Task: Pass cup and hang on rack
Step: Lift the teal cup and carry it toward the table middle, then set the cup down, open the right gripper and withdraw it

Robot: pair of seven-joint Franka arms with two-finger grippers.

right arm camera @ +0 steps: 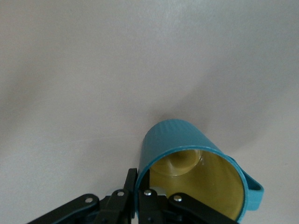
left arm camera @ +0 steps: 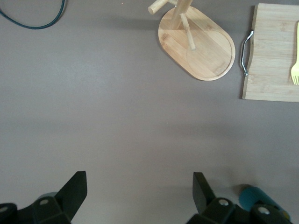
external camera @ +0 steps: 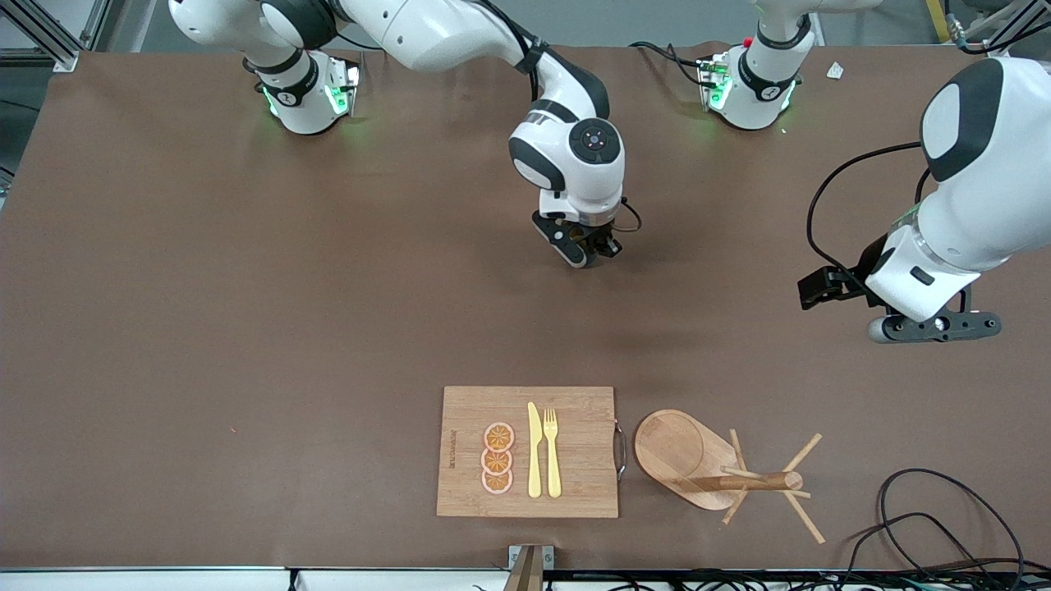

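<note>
The cup [right arm camera: 187,154], teal with ribbed sides and a yellowish inside, hangs tilted from my right gripper [right arm camera: 140,179]. The gripper is shut on the cup's rim, one finger inside and one outside. In the front view the right gripper [external camera: 587,246] is over the middle of the table and its hand hides most of the cup. The cup also shows as a teal shape in the left wrist view [left arm camera: 254,198]. The rack [external camera: 698,464] stands near the front edge; it also shows in the left wrist view [left arm camera: 201,46]. My left gripper [external camera: 936,327] [left arm camera: 140,179] is open and empty, over bare table toward the left arm's end.
A bamboo cutting board [external camera: 575,410] with a metal handle lies beside the rack, toward the right arm's end. On it lie orange slices [external camera: 497,458], a yellow knife [external camera: 534,451] and a yellow fork [external camera: 552,451]. Black cables [external camera: 944,525] lie at the front corner by the rack.
</note>
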